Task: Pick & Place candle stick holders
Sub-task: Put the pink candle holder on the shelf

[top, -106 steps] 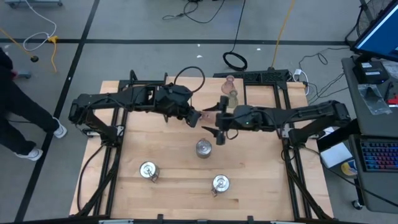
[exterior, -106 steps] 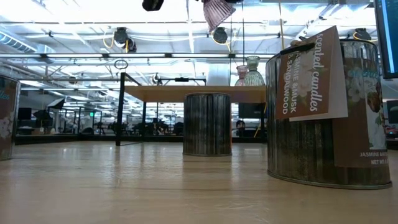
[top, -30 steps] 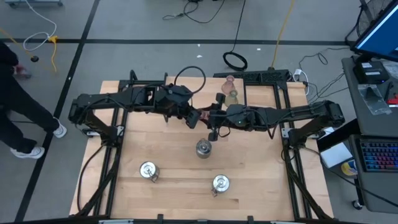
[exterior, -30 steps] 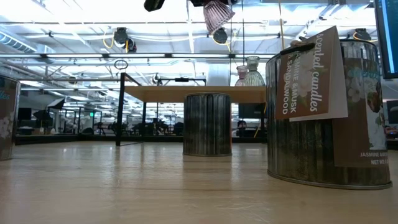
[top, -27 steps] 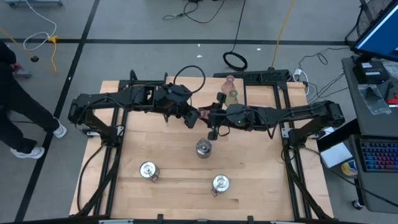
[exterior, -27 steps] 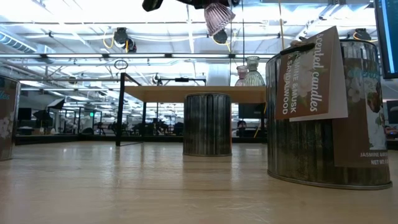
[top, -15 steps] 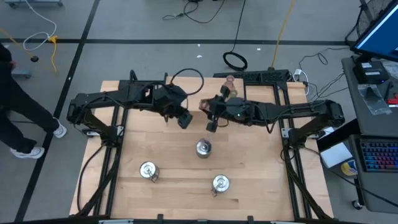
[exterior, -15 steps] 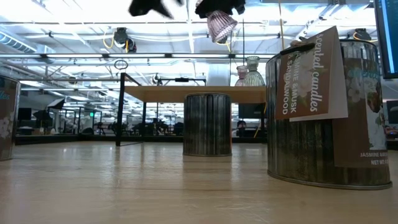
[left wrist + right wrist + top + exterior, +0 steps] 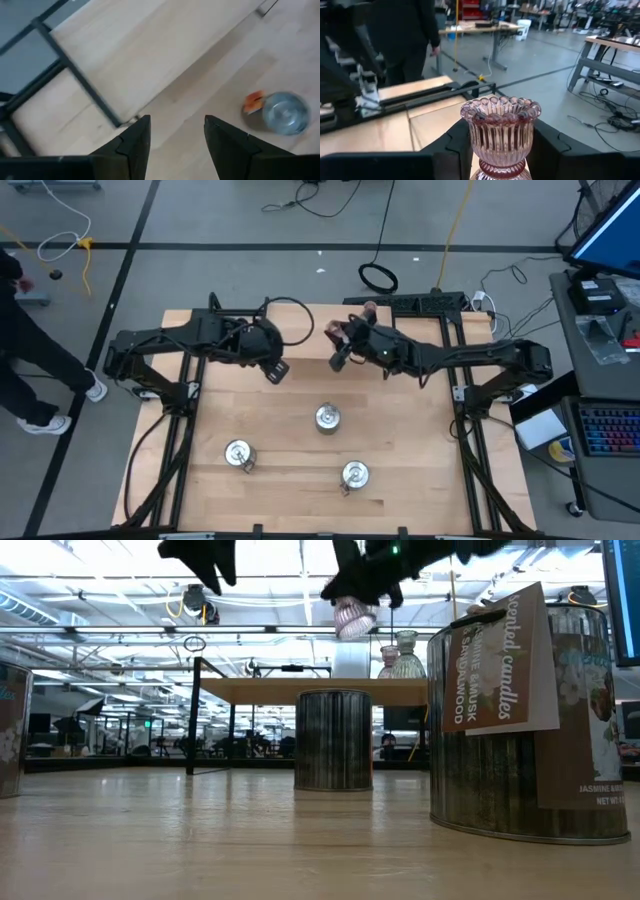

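Observation:
My right gripper (image 9: 335, 352) is shut on a pinkish ribbed glass candle holder (image 9: 501, 127), high above the table's far middle; it also shows in the low view (image 9: 352, 616). My left gripper (image 9: 172, 142) is open and empty, above the table left of centre (image 9: 276, 370). Three silver round holders stand on their bases on the wood: one at the centre (image 9: 327, 417) and two nearer the front edge (image 9: 238, 453) (image 9: 354, 473). Two more glass holders (image 9: 388, 660) (image 9: 407, 654) stand at the table's far edge. My right gripper pinches the glass holder's ribbed body (image 9: 479, 146), below its scalloped rim, between the two fingers (image 9: 456, 147). The rim end (image 9: 501, 106) sticks out past the fingertips. The holder is lifted clear of the table and hangs tilted in the low view.
Dark frame rails (image 9: 190, 395) run along both sides of the table. A person (image 9: 25, 350) stands off the table's left side. A desk with a keyboard and monitor (image 9: 605, 435) lies to the right. Bare wood lies between the silver holders.
Both grippers were together at the pinkish holder above the table's middle. My left gripper has drawn away from it toward the table's left edge. My right gripper has carried the holder toward the far edge and turned, so the holder now hangs tilted.

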Controlling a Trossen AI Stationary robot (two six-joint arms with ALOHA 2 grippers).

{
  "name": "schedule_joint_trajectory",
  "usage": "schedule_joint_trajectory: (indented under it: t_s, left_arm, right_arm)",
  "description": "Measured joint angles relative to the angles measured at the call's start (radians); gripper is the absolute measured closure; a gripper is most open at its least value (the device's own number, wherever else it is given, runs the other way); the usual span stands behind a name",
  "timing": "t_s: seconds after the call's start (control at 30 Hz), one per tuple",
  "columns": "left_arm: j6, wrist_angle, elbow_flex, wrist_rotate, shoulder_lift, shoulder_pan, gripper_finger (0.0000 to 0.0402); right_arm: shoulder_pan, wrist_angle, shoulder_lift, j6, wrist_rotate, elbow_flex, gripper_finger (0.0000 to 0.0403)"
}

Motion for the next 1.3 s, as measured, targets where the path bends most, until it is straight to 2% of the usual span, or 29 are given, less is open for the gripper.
schedule_joint_trajectory:
  t_s: [0.3, 0.5, 0.63, 0.8, 1.03, 1.3]
  left_arm:
    - [0.036, 0.007, 0.000, -0.029, 0.000, 0.005, 0.0215]
    - [0.042, 0.011, 0.000, -0.037, 0.000, 0.005, 0.0215]
    - [0.042, 0.011, 0.000, -0.037, 0.000, 0.010, 0.0215]
    - [0.055, 0.011, 0.000, -0.036, 0.000, 0.023, 0.0215]
    - [0.081, 0.011, 0.000, -0.036, 0.000, 0.048, 0.0215]
    - [0.092, 0.015, 0.000, -0.036, 0.000, 0.079, 0.0215]
  right_arm:
    - [-0.005, 0.314, 0.021, -0.037, 0.053, -0.183, 0.0277]
    - [0.004, 0.457, 0.089, -0.047, 0.148, -0.195, 0.0277]
    - [0.005, 0.559, 0.139, -0.068, 0.174, -0.192, 0.0277]
    - [0.024, 0.605, 0.175, -0.147, 0.275, -0.191, 0.0277]
    - [0.047, 0.593, 0.176, -0.163, 0.340, -0.192, 0.0277]
    - [0.043, 0.667, 0.182, -0.271, 0.309, -0.198, 0.0277]
